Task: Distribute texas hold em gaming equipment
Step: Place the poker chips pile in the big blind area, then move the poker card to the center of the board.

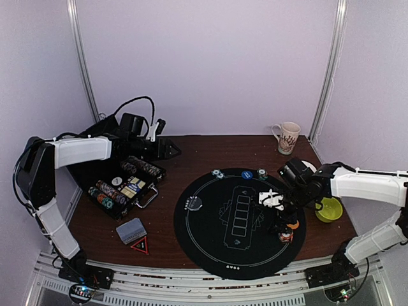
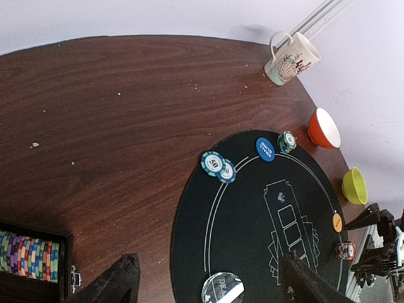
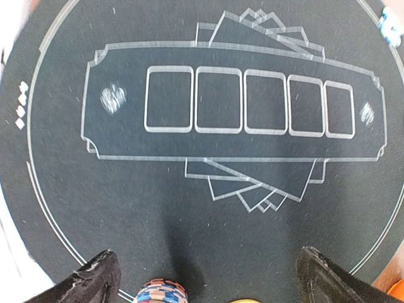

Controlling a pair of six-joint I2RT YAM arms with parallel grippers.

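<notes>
Wooden table (image 1: 191,150), black mat (image 1: 210,245), left gripper (image 2: 208,268) and right gripper (image 3: 207,262) agape

Soft, even light leaves only faint shadows, a dull sheen lies on the wooden counter (image 2: 126,107), the top view bows at its edges, and the right wrist view's corners blur.

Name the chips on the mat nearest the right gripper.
The red-and-blue striped chip stack at the mat's near-right edge, beside the orange button, right by the open right gripper. The green-edged chips lie along the far rim.
</notes>
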